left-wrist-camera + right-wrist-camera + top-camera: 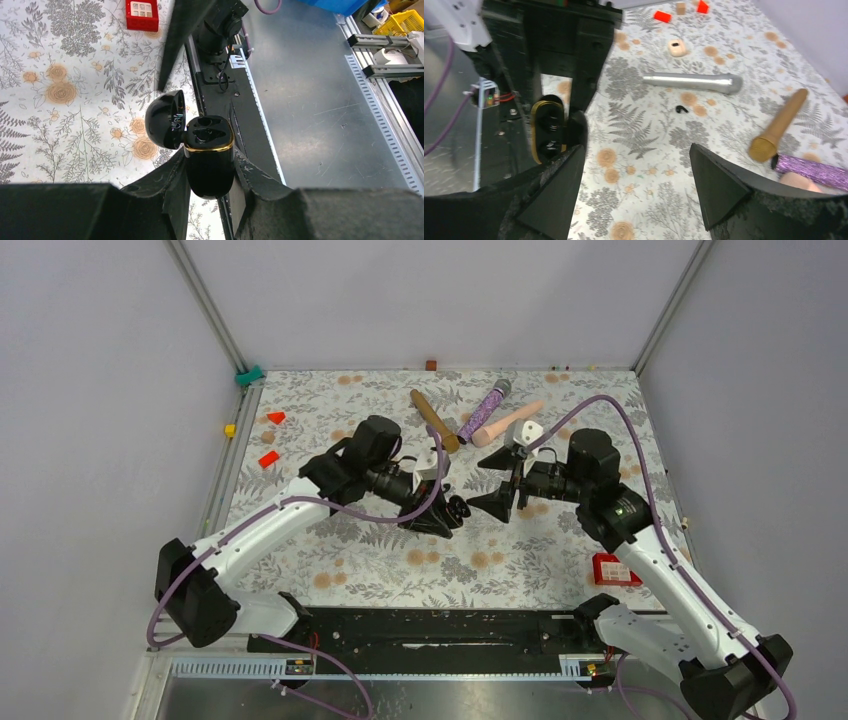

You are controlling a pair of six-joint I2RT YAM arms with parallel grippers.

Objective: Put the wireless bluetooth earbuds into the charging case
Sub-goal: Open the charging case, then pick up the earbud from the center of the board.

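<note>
**Writing and marks.** No brand can be read on anything. The charging case (209,150) is glossy black with a gold rim. Its lid (165,120) is swung open to the left, and pale marks on the lid's inner face are too small to read. The red box (142,14) has a grid of pale windows on top, with no legible text.

**End effectors.** The left gripper (209,175) is pinched on the lower body of the charging case and holds it upright, centre frame in the left wrist view. The right gripper (636,150) is spread wide with nothing between its fingers. Its left finger (566,185) stands just beside the case rim.

**Task item.** One tiny black earbud (681,108) lies on the floral cloth (644,200), centre right in the right wrist view and well apart from the case. Whether the case's two wells hold anything cannot be told.

**Edges and room.**
- In the overhead view the two grippers face each other at mid-frame, with a narrow gap between them.
- In the upper half of the right wrist view, beyond the earbud, lies a silver microphone (691,82).
- A brown microphone (779,127) and a purple glitter microphone (811,167) lie at the right edge.
- The black rail (430,632) borders the cloth's lower edge.
- The red box sits at the cloth's lower right corner.
</note>
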